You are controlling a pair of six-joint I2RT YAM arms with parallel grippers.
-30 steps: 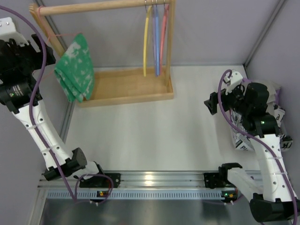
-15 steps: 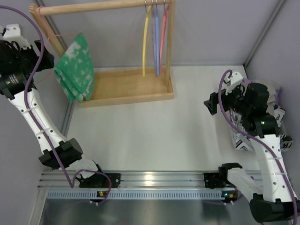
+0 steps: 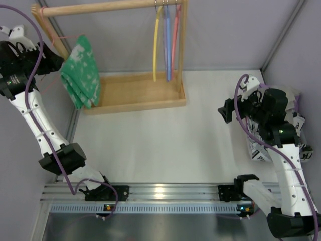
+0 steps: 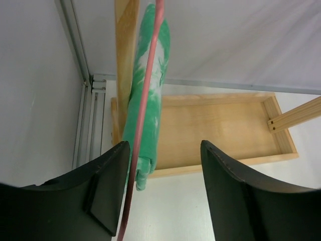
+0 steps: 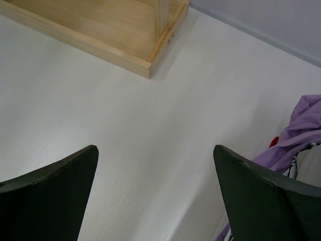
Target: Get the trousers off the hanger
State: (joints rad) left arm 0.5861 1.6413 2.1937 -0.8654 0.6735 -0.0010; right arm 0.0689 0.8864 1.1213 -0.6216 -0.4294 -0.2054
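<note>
Table [image 3: 165, 135]: white. It carries a wooden rack at the back left and a heap of cloth at the right edge.
Rack [image 3: 135, 93]: a flat tray base with a round rail across the top.
Left arm [image 3: 30, 115]: raised along the left wall, with its wrist level with the trousers.
Right arm [image 3: 281, 145]: bent over the table's right side, well apart from the rack.
Trousers [image 3: 80, 70]: green with pale speckles. They hang folded on the hanger at the rack's left end, above the tray's left edge.
Cloth heap [image 5: 301, 130]: purple folds at the table's right edge.
Other hangers [image 3: 167, 45]: yellow, blue and red, hanging together at the rail's right end.
Hanger [image 4: 145, 100]: a thin pink wire that runs down across the trousers and between the left fingers, close to the finger nearer the wall.
Left gripper [image 4: 164, 145]: jaws apart. The wire is inside the gap and the trousers are just beyond the fingertips.
Right gripper [image 5: 155, 148]: jaws wide apart over bare table, holding nothing.
</note>
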